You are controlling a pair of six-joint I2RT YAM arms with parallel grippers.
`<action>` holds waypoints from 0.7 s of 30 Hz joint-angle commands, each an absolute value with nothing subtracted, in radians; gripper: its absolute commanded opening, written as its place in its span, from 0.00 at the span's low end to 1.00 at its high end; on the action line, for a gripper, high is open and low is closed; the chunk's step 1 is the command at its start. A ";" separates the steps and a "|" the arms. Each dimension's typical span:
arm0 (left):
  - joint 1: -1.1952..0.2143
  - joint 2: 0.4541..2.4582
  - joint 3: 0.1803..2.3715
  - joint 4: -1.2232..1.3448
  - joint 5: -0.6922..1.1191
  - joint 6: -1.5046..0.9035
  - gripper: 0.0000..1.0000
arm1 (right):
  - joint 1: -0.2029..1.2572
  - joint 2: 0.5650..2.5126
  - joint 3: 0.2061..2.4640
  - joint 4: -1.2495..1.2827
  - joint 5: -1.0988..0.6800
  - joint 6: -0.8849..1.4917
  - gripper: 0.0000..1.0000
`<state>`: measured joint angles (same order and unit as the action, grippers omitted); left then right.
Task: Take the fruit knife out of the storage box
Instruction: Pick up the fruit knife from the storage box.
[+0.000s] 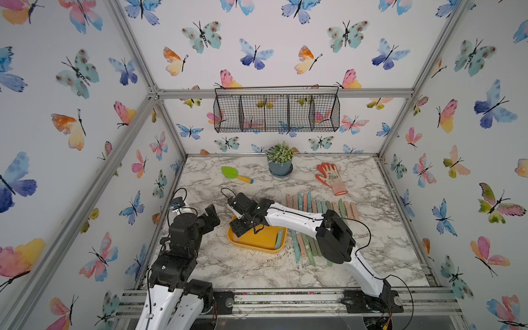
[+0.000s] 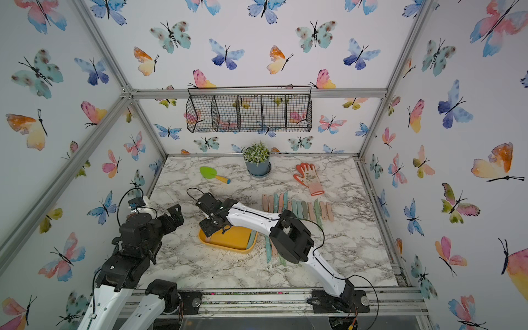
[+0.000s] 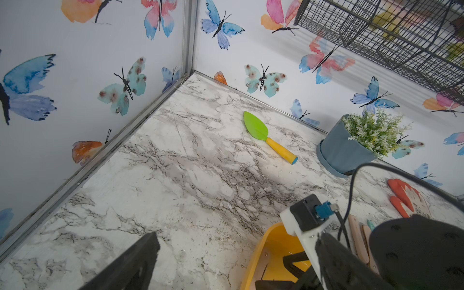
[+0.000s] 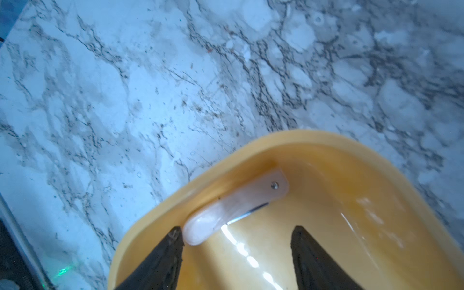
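While the right gripper (image 4: 237,228) hung in the box (image 4: 301,138), jaws spread, the knife (image 4: 241,203) lay just beside one fingertip. Looked like the grasp step. Next it needed to straddle and pinch.

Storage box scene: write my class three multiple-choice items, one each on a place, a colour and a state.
1. Where is the pink knife? A in the basket; B in the box, along its wall; C on the glove.
2. Colour of the trowel blade? A red; B black; C green.
3. The right jaws are: A open; B shut on the knife; C shut on the trowel.
B: it lies against the yellow wall. C: the blade is bright green. A: they stand apart, gripping nothing.
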<state>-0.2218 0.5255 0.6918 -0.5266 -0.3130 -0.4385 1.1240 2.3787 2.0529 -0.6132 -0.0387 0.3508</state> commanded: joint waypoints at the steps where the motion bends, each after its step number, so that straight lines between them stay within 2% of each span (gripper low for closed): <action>1: -0.216 0.515 0.715 -0.526 -0.327 -0.440 0.98 | 1.131 2.446 2.094 -0.693 -0.046 0.347 0.73; 16: -0.216 0.514 0.715 -0.526 -0.327 -0.442 0.98 | 1.141 2.479 2.066 -0.667 -0.035 0.367 0.80; 21: -0.216 0.514 0.715 -0.526 -0.328 -0.440 0.98 | 1.149 2.514 2.073 -0.657 -0.027 0.387 0.88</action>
